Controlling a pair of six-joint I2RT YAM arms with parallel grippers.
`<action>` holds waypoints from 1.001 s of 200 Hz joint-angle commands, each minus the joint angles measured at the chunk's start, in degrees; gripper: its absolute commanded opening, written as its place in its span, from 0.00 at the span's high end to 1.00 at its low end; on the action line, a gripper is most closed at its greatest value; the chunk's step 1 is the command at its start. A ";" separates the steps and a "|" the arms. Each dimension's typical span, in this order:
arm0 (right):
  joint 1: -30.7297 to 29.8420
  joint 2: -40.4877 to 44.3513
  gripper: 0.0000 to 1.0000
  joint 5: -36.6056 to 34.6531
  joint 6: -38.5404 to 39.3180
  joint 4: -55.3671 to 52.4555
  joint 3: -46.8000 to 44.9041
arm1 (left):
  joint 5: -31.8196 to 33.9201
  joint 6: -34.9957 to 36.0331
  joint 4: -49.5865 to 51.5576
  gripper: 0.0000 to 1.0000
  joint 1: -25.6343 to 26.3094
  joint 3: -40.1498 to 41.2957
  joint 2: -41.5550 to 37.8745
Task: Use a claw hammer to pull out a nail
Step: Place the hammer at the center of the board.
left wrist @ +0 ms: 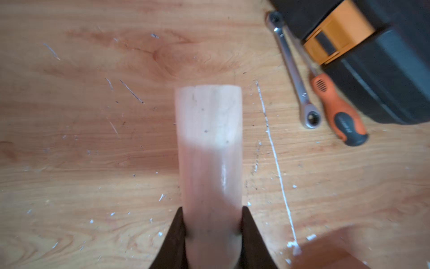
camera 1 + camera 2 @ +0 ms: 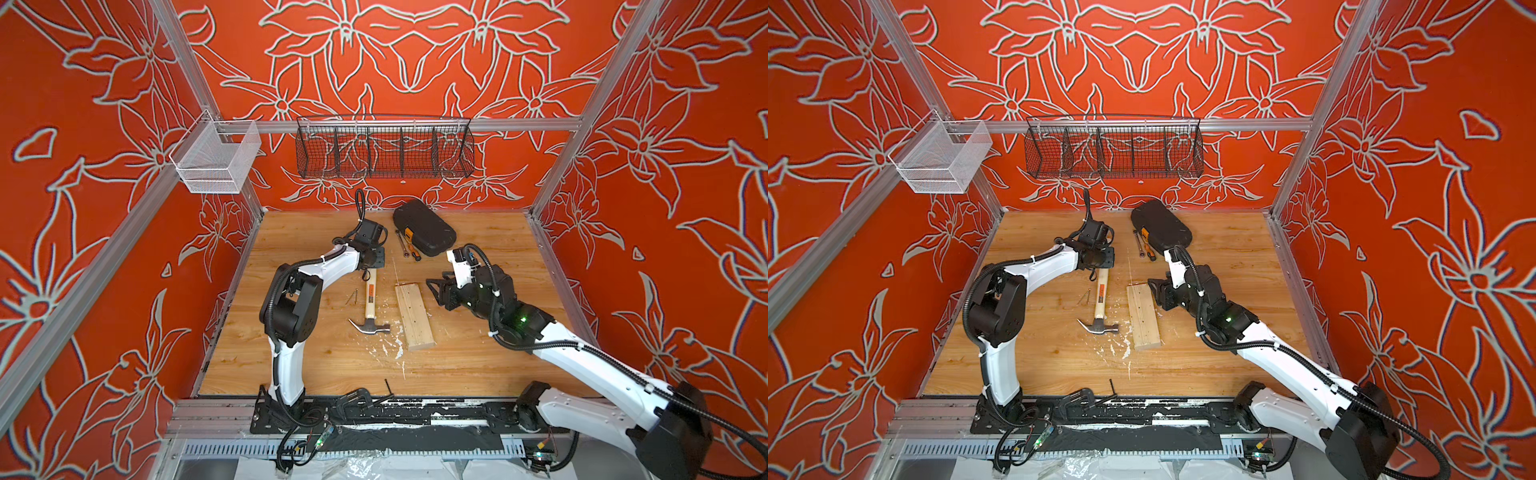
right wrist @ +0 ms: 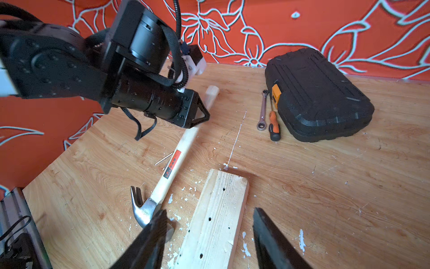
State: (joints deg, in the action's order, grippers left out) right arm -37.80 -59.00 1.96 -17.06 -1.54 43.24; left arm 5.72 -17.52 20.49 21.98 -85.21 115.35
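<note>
Clamping the left jaws on the handle end of the hammer [image 2: 371, 301] lying mid-surface, holding the right jaws half-open by the plank [image 2: 414, 316], next likely letting go of the hammer.

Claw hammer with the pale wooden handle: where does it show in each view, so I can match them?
Top view: pale-handled, steel-headed claw hammer lies mid-table, beside the pale wooden plank.
Top view: same place.
Left wrist: only its handle end, gripped by the left end effector.
Right wrist: most of it, beside the plank.
Shared landmark: black plastic tool case.
</note>
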 commanded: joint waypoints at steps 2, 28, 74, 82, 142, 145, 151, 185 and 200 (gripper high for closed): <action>0.53 1.58 0.39 0.09 -1.00 -1.22 -0.60 | 0.93 2.23 3.28 1.00 -0.60 -1.42 2.52; 0.54 2.00 0.39 0.13 -1.10 -1.71 -0.78 | 0.28 1.99 4.87 1.00 -1.32 -3.24 5.21; 0.54 1.79 0.39 0.24 -0.97 -1.97 -0.79 | -0.54 1.54 6.03 1.00 -1.59 -4.26 6.91; 0.51 1.70 0.39 0.32 -0.96 -1.85 -0.93 | -0.45 1.52 6.37 1.00 -1.59 -4.55 7.00; 0.62 1.00 0.39 0.33 -0.97 -1.18 -0.83 | -0.79 1.63 8.07 0.91 -1.63 -5.56 7.62; 0.62 1.01 0.39 0.19 -0.94 -1.18 -0.87 | -0.80 1.61 8.07 0.91 -1.55 -5.48 7.53; 0.62 1.10 0.39 0.15 -0.87 -1.22 -0.87 | -0.79 1.61 8.07 0.91 -1.59 -5.41 7.44; 0.70 1.08 0.39 0.14 -0.80 -1.36 -0.84 | -0.78 1.54 8.50 0.84 -1.66 -5.48 7.16; 0.67 1.26 0.39 0.07 -0.75 -1.45 -0.86 | -0.88 1.46 8.86 0.80 -1.59 -5.60 7.22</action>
State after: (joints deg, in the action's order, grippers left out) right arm -37.52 -58.17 1.93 -17.23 -2.81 42.78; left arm 3.79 -17.58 26.35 20.60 -89.91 122.10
